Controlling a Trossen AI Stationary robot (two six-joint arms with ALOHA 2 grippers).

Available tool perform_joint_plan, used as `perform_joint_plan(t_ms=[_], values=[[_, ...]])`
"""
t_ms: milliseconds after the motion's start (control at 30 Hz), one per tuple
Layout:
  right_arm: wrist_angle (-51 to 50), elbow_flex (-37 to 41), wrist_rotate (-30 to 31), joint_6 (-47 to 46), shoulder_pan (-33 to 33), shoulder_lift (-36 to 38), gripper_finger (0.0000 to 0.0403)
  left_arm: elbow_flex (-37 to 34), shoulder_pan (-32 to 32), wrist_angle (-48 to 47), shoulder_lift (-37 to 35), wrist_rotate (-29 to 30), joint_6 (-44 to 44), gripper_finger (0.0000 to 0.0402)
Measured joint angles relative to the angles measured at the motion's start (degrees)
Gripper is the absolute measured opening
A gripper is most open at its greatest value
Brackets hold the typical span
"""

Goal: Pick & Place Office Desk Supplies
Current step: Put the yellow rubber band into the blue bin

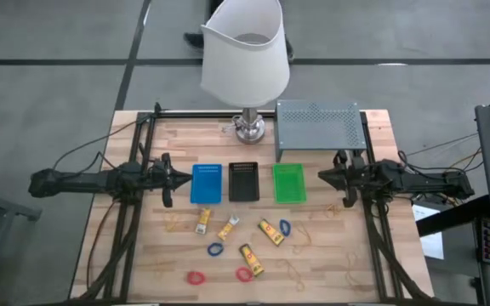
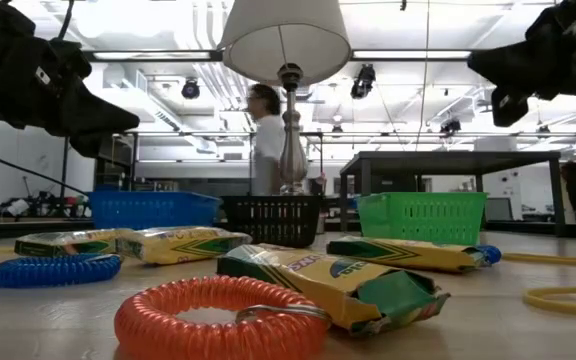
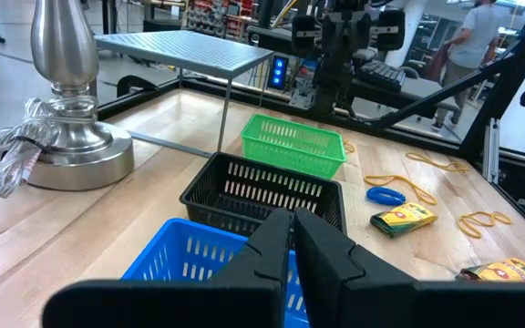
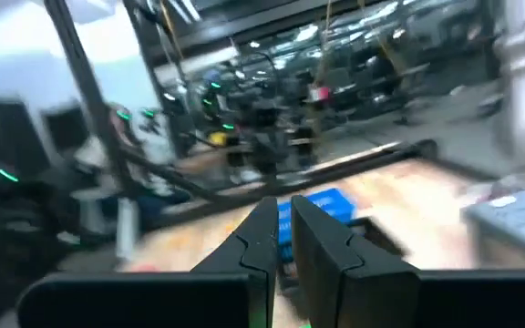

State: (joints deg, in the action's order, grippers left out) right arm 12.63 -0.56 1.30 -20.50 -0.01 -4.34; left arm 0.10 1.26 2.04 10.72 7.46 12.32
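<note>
Ribbed coil ring [image 2: 223,318] beside glossy crumpled packet [image 2: 333,283]

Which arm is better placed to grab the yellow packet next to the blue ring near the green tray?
Right. That yellow packet lies nearer the right end effector, below the green tray; the left end effector is farther away.

Even, bright light is falling on the table [image 1: 185,276] from overhead, leaving only soft shadows. In the low view, ceiling lights are glaring white behind the lamp [image 2: 286,40], turning both arms into dark silhouettes; the red ring [image 2: 223,318] up close is looking soft. The right wrist view is smearing heavily with motion blur. The left wrist view is staying sharp.
</note>
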Motion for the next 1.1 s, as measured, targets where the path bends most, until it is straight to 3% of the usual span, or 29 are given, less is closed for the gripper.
perform_joint_plan(t_ms=[67,133,200,400,567,700,1100], values=[[2.63,0.03,-6.9,-5.33,0.0,-0.02,0.0034,0.0,0.0,-0.01,0.01,0.0,0.01,0.0027],[7.87,0.02,-17.18,-3.48,0.02,0.0,0.0034,0.01,0.0,-0.02,0.02,0.02,0.01,0.0027],[12.96,0.01,-22.86,0.1,0.12,0.07,0.0034,0.01,0.0,-0.02,0.02,0.02,0.0,0.0027],[16.51,-1.88,-21.88,13.7,0.04,0.01,0.0034,0.01,0.0,-0.01,0.02,0.0,0.0,0.0027],[16.39,-4.66,-11.77,23.02,0.02,-1.58,0.0034,0.01,0.0,-0.01,0.02,0.0,0.0,0.0027],[15.75,-8.59,-10.36,29.09,0.02,-5.41,0.0034,0.0,0.0,0.0,0.02,0.0,0.0,0.0027],[1.76,-24.29,-10.13,30.76,0.0,-22.97,0.0034,0.01,0.0,-0.01,0.02,0.0,0.01,0.0027]])
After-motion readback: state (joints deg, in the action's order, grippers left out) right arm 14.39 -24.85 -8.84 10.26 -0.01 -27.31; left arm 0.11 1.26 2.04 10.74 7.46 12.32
